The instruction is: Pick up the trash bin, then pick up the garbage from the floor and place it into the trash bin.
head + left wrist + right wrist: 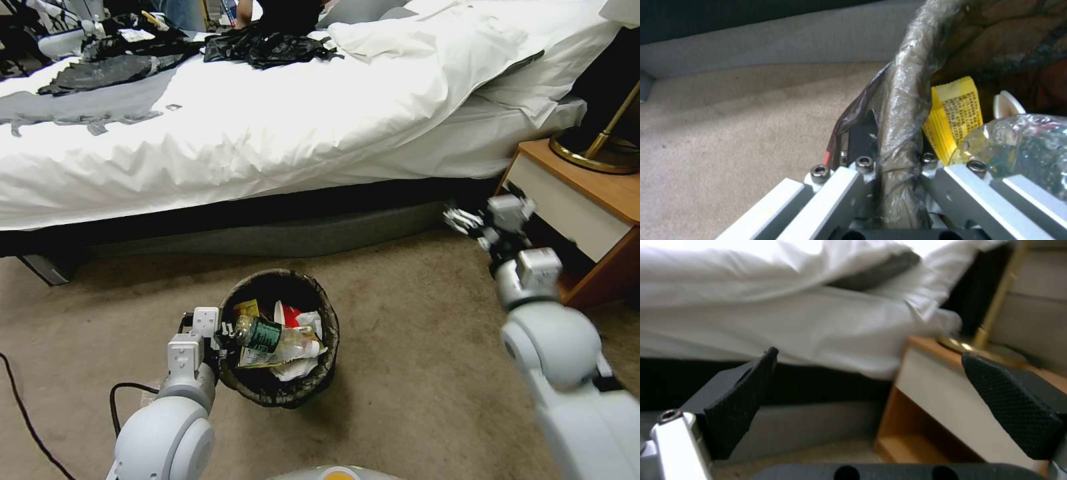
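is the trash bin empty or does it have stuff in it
Not empty. The trash bin, gripped at its rim by the left end effector, holds a plastic bottle, a yellow wrapper and paper scraps.

Looking down from the head at the trash bin [280, 337] on carpet, bed [267, 133] beyond it. Peering from the left wrist, pressed close against the bin's bagged rim, sharing its rim and litter. Facing from the right wrist toward the bed's edge and nightstand [925, 400], both sharing with the head.
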